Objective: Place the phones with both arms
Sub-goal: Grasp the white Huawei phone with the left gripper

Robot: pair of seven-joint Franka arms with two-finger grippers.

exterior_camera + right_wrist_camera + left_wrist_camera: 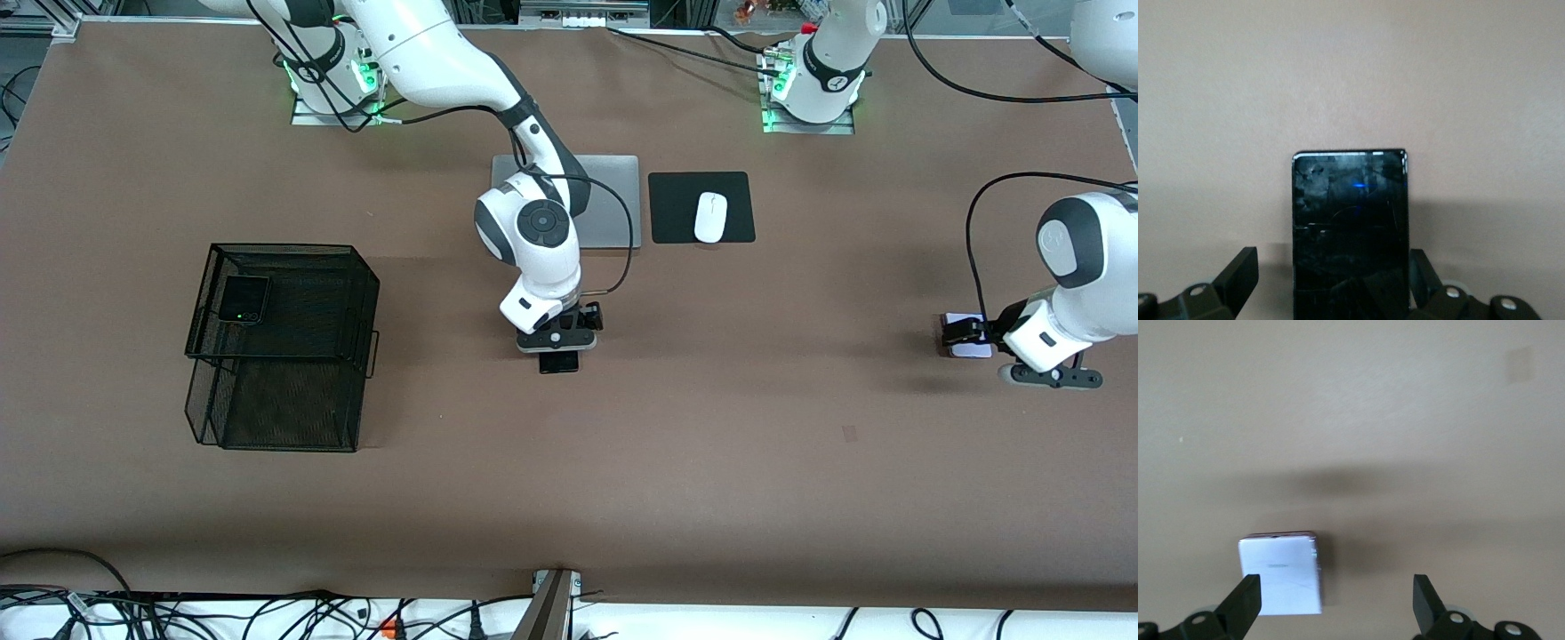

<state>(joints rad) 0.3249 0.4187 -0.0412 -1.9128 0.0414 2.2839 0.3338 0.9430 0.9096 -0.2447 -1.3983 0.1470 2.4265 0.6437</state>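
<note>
Right gripper [560, 348] is down low at the middle of the table, nearer the front camera than the grey laptop [613, 200], with its fingers spread wide. Between them lies the long slim black phone [558, 362]; in the right wrist view that phone [1351, 233] sits flat on the brown table [711, 444], one finger [1238, 273] standing clear of its edge and the other close against it, though I can't tell for sure whether that one touches.

Left gripper [965, 333] is out at the left arm's end of the table, held higher and also open. The pale lilac-white phone [969, 347] lies under it. From the left wrist view, this phone [1280, 573] rests flat on the table well below the fingers, touching neither.

Toward the right arm's end stands a black wire mesh organiser [284, 347] with two tiers. The small squarish black phone [244, 300] lies in its upper tray, in the corner farthest from the front camera, a small green light showing on it.

Beside the laptop, toward the left arm's end, a white computer mouse [710, 217] sits on a black mouse pad [738, 191].
</note>
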